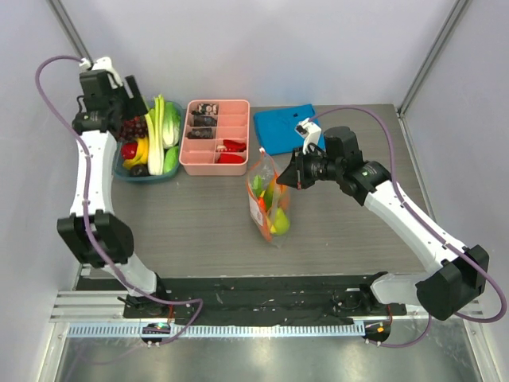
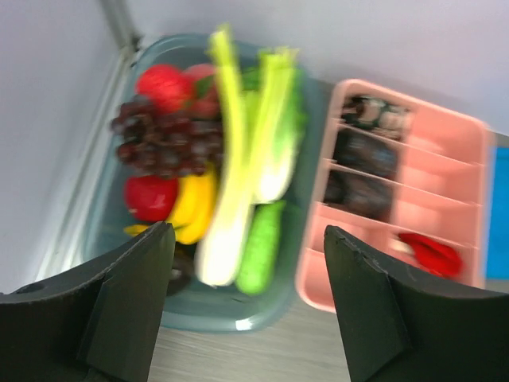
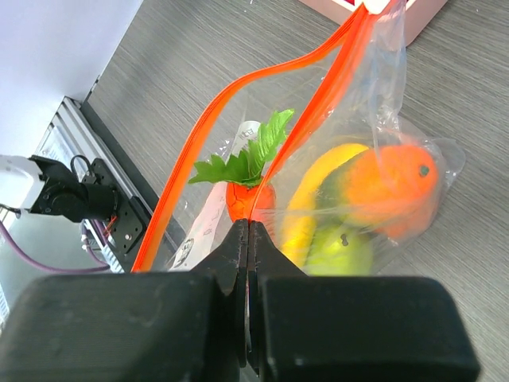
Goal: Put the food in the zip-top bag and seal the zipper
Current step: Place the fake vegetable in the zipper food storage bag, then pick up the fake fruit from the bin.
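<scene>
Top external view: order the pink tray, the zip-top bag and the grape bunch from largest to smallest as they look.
1. pink tray
2. zip-top bag, its mouth raised nearer the camera, yet clearly smaller
3. grape bunch

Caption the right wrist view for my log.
Right gripper shut on the orange-red zipper strip of the open clear plastic zip-top bag holding round orange toy fruit and green toy pear.

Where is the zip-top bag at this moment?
In the top external view the zip-top bag sits mid-table, just in front of the pink compartment tray, with the right gripper pinching its right side.
</scene>
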